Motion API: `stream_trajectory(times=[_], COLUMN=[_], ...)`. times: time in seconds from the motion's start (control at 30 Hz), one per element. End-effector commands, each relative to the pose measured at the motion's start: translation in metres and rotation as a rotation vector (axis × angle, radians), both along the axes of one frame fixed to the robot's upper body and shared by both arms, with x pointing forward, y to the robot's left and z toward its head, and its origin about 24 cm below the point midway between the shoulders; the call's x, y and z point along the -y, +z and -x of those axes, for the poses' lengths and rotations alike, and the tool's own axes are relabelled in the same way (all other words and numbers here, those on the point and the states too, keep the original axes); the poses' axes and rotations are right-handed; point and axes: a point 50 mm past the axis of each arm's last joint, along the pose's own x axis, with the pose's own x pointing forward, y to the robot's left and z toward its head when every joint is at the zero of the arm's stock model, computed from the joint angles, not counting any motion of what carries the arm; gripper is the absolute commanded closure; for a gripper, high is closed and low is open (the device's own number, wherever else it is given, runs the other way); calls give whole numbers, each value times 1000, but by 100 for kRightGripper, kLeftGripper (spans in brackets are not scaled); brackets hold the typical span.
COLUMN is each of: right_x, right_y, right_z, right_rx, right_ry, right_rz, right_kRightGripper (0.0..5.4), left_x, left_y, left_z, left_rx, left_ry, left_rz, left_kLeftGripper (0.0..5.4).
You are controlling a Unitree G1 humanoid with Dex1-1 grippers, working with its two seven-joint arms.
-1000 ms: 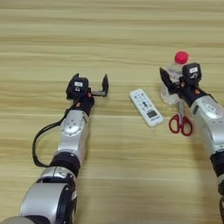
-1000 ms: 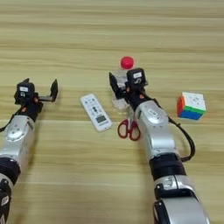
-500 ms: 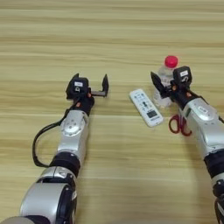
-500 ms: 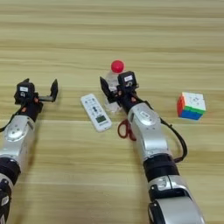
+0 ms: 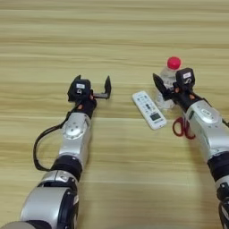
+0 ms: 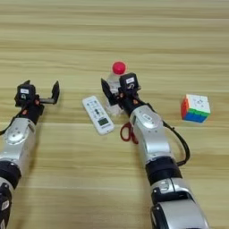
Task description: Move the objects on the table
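Note:
My right gripper (image 5: 171, 87) is shut on the clear plastic bottle (image 5: 166, 79), which stands upright with its red cap (image 6: 118, 68) above the fingers. Just left of the bottle a white remote control (image 5: 149, 110) lies at an angle on the wooden table (image 5: 134, 36). Red-handled scissors (image 6: 126, 132) lie under my right forearm, partly hidden by it. Off to the right sits the multicoloured puzzle cube (image 6: 195, 108). My left gripper (image 5: 93, 87) rests open at the left of the remote, holding nothing.
Both forearms lie along the table toward its near edge. A black cable (image 5: 39, 150) loops beside my left arm, and another (image 6: 182, 147) beside my right arm.
My right gripper has carried the bottle leftward and a little nearer, closer to the remote. The left arm has stayed still.

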Motion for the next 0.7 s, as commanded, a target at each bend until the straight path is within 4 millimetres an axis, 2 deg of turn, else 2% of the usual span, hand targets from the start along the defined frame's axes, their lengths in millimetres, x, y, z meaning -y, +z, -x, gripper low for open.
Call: stream_trajectory(times=[0.03, 0.43, 0.7], right_x=[-2, -2, 1], right_y=[-3, -3, -2], right_z=[-2, -1, 4], right_rx=[-17, -11, 0], right_ry=[11, 10, 6], right_rz=[19, 24, 26], right_kRightGripper=[134, 10, 4], left_x=[2, 2, 2], left_y=[2, 2, 2], left_z=[-2, -2, -2], left_rx=[6, 7, 7], left_ry=[-4, -4, -4], left_rz=[-6, -7, -7], left_kLeftGripper=[0, 0, 0])
